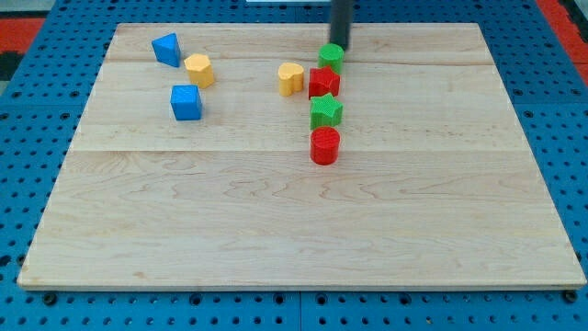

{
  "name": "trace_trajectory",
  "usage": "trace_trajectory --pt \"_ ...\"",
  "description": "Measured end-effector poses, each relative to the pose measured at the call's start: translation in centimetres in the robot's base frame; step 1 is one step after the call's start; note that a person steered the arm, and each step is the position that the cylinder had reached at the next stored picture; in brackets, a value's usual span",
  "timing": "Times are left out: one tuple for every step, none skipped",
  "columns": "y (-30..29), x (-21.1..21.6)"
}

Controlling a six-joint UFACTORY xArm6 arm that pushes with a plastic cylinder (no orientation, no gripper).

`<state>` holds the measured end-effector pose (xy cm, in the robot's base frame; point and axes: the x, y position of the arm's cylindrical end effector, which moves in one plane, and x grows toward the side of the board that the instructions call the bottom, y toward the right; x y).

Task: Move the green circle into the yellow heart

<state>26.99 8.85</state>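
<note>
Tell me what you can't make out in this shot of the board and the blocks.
- my tip in the camera view: whether it touches the green circle right below it cannot be told.
- The rod's upper part: cut off by the view's top edge.
- Red star: its lower edge is hidden by the green star.
- The yellow heart: its lobes are too small to read clearly.

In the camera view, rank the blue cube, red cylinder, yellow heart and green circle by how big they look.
1. blue cube
2. red cylinder, close to the cube; it sits nearer the view's bottom, so unsure
3. yellow heart
4. green circle, partly in front of my tip
</note>
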Motion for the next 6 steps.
trace_trajectory --pt "-0.5 6.3" --pt "-3.5 5.9" --pt "1.7 0.9" --pt "3.4 -3.9" --pt "-1.0 -1.0" --pt "-6.0 4.7"
